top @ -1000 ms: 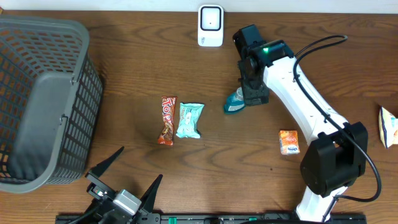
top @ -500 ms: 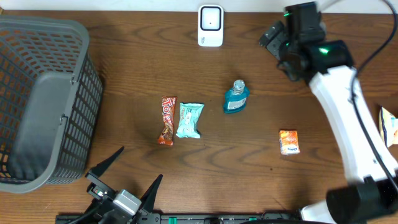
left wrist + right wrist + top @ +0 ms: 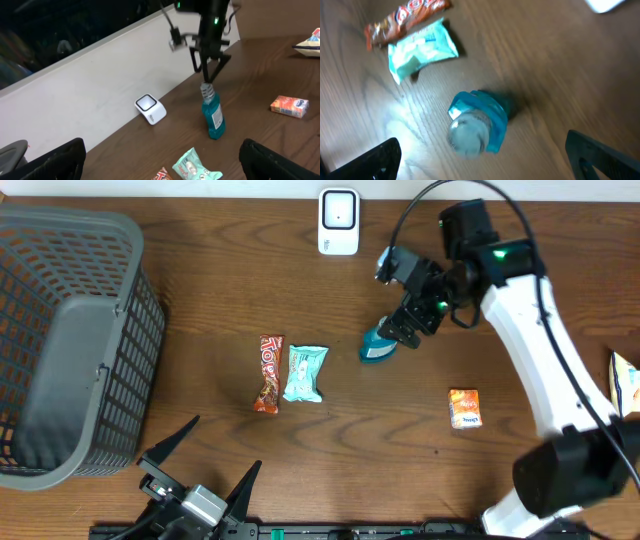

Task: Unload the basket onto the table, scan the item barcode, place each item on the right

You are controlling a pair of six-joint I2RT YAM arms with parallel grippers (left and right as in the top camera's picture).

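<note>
Work surface: brown wooden table (image 3: 400,480); items are spread over its middle and right.

Task item: blue bottle (image 3: 378,346); it stands upright, right of centre, nearer than the white scanner (image 3: 339,221) and a little to its right; the two are well apart; the scanner sits at the far edge, against the pale wall. The bottle has a clear cap (image 3: 207,90) and a label on its side; no barcode can be made out.

Right gripper (image 3: 397,334): positioned directly above the bottle, pointing down at the cap; jaws spread wide. In the right wrist view the two fingers lie at the lower corners with the cap between them and a clear gap on each side; nothing is grasped. In the left wrist view the fingertips are level with the top of the cap; contact cannot be determined.

Left gripper (image 3: 226,442): at the near edge, left of centre, above bare table; jaws released and wide apart; nothing between them.

Other items:
- teal packet (image 3: 305,373); lying flat, left of the bottle, apart from it;
- red-brown candy bar (image 3: 269,373); just beside the left edge of the teal packet;
- orange carton (image 3: 465,408); lying flat, nearer than the bottle and to its right;
- pale packet (image 3: 625,383); at the right edge, partly cut off;
- grey mesh basket (image 3: 140,350); at the far left.
</note>
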